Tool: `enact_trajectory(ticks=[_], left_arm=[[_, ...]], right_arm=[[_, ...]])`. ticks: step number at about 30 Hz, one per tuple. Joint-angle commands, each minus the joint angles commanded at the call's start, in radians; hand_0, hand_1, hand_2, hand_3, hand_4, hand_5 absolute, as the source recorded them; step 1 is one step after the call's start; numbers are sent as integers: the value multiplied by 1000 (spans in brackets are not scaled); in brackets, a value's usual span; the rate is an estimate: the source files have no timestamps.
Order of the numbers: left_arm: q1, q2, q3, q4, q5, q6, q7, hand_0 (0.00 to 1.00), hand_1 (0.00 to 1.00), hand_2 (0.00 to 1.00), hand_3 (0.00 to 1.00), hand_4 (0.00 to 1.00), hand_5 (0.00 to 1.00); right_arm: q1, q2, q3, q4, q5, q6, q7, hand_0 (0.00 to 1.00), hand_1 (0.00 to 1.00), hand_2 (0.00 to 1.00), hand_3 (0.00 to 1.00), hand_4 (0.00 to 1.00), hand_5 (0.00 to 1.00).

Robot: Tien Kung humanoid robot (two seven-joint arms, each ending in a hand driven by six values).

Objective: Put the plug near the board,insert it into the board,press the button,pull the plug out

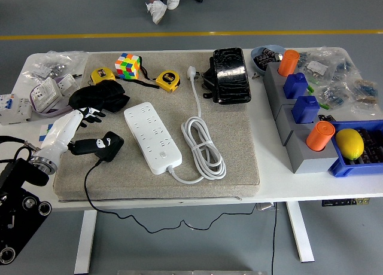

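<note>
early in the task, by the look of it. left hand (84,122) low over the left part of the grey mat (239,149), white forearm shell angled in from the lower left, dark fingers (91,113) reaching toward the black glove-like bundle (99,97); whether curled or spread, cannot tell at this size. not closed on the plug. black plug (103,147) lying flat on the mat just below and to the right of that hand, its black cable (90,188) trailing off the near edge of the worktop (299,191). white power board (151,136) just beside the plug to its right, lying diagonally, sockets up and all vacant, own white cord (203,146) coiled to its right. right hand nowhere in view.

judged done: plug set near the board, or very nearly so. judged left: insertion into a socket, pressing the button (presumably at the board's near end, too small to make out), then pulling the plug back out.

elsewhere: colour cube (127,66) and yellow tape measures (168,81) at the mat's back, unrelated.
</note>
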Motion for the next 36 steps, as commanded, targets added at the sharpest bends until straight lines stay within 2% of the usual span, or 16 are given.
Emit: enact_trajectory(ticks=[5,6,11,12,17,18,23,24,29,30,35,36], left_arm=[[1,-6,24,12,27,15,35,730,793,815,845,998,643],[1,-8,30,16,34,17,43,702,756,761,827,998,659],[-4,-21,49,43,68,16,101,702,756,761,827,998,659],[-6,-22,51,46,74,17,111,588,641,642,773,998,645],[-17,-26,69,48,102,32,146,588,641,642,773,998,645],[-19,-28,71,50,105,36,149,478,505,543,711,998,591],[-32,-38,81,64,116,42,175,478,505,543,711,998,591],[-34,-40,83,67,119,41,181,330,390,465,670,998,482],[-40,-48,91,80,135,42,212,330,390,465,670,998,482],[-41,-49,91,80,133,47,211,287,340,426,578,998,351],[-48,-49,98,82,130,55,215,287,340,426,578,998,351],[-50,-49,100,83,135,56,217,208,315,415,537,929,258]], right_arm=[[0,0,1,1,-2,0,0,552,642,597,519,883,423],[1,0,1,1,-2,0,0,552,642,597,519,884,423],[1,-1,2,1,-3,-1,1,552,642,597,519,884,423],[2,-1,1,1,-3,-1,0,550,642,596,519,884,422],[3,-2,4,1,-3,-1,0,550,642,596,519,884,422],[3,-2,4,1,-2,-1,0,552,641,596,519,884,422],[3,-2,2,1,-1,-1,0,552,641,596,519,884,422],[4,-2,2,1,-1,-1,0,552,641,596,519,883,423],[5,-3,3,2,-2,-2,2,552,641,596,519,883,423],[5,-4,3,2,-3,-2,2,550,641,596,519,884,423],[4,-3,2,1,-1,-2,2,550,641,596,519,884,423],[4,-3,2,1,-1,-2,2,552,641,595,519,883,423]])
